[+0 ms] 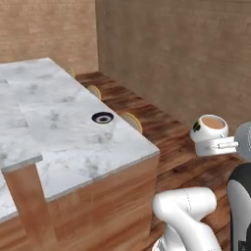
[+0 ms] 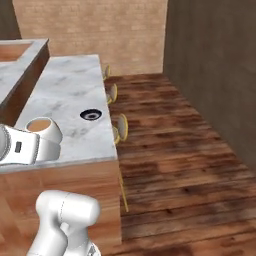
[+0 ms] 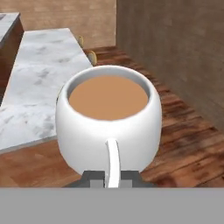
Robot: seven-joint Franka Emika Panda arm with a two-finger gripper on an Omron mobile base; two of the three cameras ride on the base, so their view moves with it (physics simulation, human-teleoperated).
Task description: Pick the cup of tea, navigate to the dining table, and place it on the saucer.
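Holding one cup of tea (image 1: 212, 128), tool (image 1: 215, 145); one saucer (image 1: 102, 117).

We're looking at a home dining corner: a marble-topped dining table (image 1: 63, 122) on a wooden base is sitting by brick walls (image 2: 90, 30), round yellow stools (image 2: 120, 127) are tucking in along its edge, and warm plank flooring (image 2: 175, 150) is running underneath.

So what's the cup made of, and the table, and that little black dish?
The cup looks like glazed white ceramic: smooth, thick-walled, with a black-and-yellow mark on its side, with brown tea inside. The table has a top that looks like polished marble, pale with grey veins, on a brown base with wood grain. The little black dish is probably dark ceramic with a pale centre ring, but it's too small to tell.
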